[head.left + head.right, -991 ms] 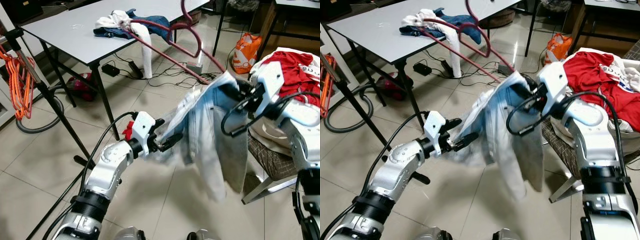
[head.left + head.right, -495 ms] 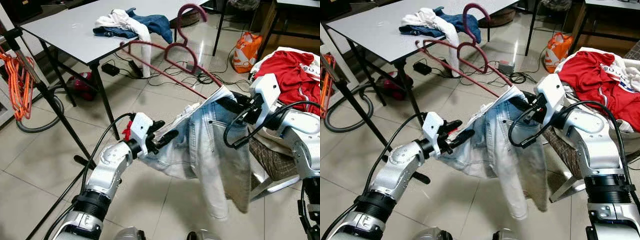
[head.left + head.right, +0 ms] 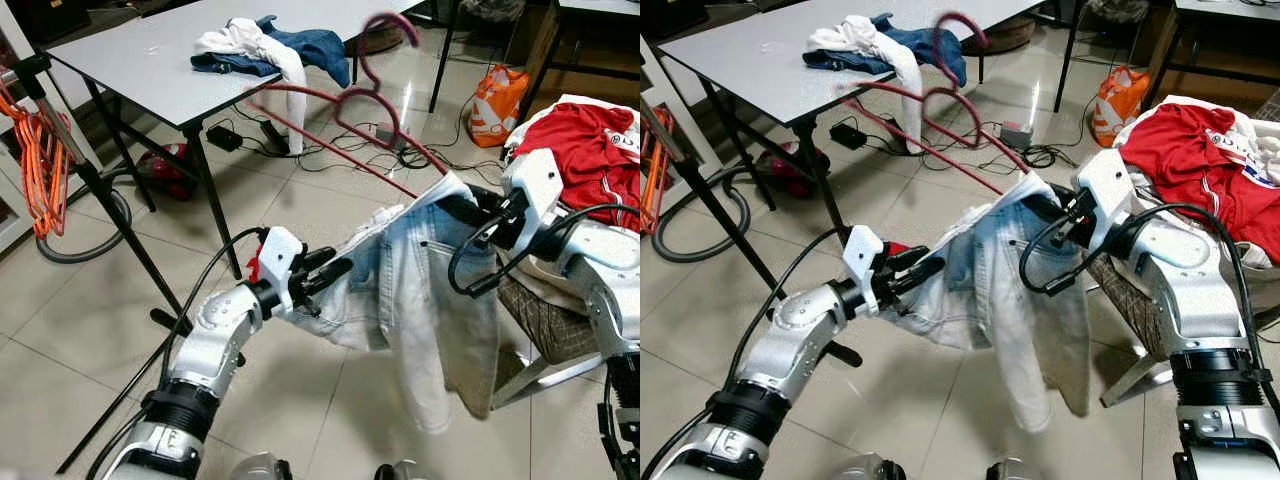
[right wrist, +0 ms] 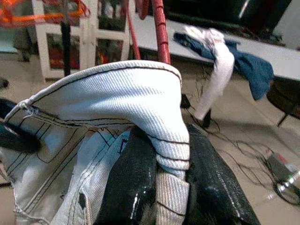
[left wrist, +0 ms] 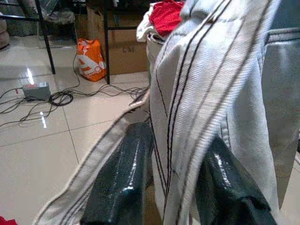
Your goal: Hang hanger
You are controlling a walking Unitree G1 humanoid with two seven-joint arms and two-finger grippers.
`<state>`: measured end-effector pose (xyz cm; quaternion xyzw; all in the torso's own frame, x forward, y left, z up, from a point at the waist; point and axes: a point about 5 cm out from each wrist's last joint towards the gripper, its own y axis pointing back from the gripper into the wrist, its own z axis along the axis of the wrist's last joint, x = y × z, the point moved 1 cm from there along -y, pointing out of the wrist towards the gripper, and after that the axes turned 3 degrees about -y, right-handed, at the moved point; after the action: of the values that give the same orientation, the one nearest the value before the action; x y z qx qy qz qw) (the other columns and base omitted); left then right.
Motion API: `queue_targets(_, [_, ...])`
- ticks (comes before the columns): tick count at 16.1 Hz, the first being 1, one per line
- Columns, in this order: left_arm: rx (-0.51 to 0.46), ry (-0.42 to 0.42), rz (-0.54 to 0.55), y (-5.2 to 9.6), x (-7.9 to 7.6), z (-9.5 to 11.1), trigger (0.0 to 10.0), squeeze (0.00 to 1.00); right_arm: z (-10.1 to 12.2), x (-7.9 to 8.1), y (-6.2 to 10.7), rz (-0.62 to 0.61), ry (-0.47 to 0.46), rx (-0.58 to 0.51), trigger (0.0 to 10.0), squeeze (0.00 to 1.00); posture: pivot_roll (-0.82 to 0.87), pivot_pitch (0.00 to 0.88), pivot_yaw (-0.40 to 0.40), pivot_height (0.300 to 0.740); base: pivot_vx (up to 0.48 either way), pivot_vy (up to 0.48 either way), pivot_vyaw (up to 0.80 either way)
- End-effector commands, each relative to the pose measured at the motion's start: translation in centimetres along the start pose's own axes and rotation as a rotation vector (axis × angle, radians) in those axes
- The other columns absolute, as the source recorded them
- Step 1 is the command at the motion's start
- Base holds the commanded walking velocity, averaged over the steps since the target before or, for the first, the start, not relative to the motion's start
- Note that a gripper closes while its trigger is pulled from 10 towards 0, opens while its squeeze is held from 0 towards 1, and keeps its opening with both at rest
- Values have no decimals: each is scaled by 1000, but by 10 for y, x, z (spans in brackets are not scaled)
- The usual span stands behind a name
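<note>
Left eye view: hanger (image 3: 345,100) hook up (blurred), bar slanting toward jeans (image 3: 420,300).

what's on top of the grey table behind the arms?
On the grey table: a heap of white and blue clothes, one white sleeve hanging over the edge. Anything beneath the heap is covered.

Clothes (image 3: 262,50) on grey table (image 3: 150,72)

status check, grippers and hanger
Left gripper open around jeans, right gripper shut on jeans. Red hanger sticks up from jeans, unhung. Table ahead.
</note>
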<state>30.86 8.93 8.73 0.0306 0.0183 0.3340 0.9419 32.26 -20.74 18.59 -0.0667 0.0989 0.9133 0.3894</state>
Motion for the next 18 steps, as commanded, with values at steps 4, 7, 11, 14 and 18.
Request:
queue_targets(4, [2, -27, -11, 6, 7, 3, 0, 0, 5, -11, 9, -45, 46, -25, 0, 0, -137, 0, 66, 740, 0, 0, 0])
queue_targets(7, [19, -29, -54, 6, 0, -1, 0, 0, 6, -12, 7, -42, 42, -33, 0, 0, -137, 0, 66, 740, 0, 0, 0])
queue_targets(11, [40, -52, -67, 3, -5, -4, 0, 0, 10, -11, 6, -30, 43, -47, 0, 0, -141, 0, 65, 740, 0, 0, 0])
queue_targets(14, [25, -49, 22, 1, 7, 2, 10000, 1000, 9, -9, 7, -10, 48, -39, 0, 0, -144, 0, 61, 740, 0, 0, 0])
queue_targets(18, [8, -46, 49, 0, 11, 6, 10000, 1000, 3, -8, 8, -2, 55, -14, 0, 0, -145, 0, 61, 740, 0, 0, 0])
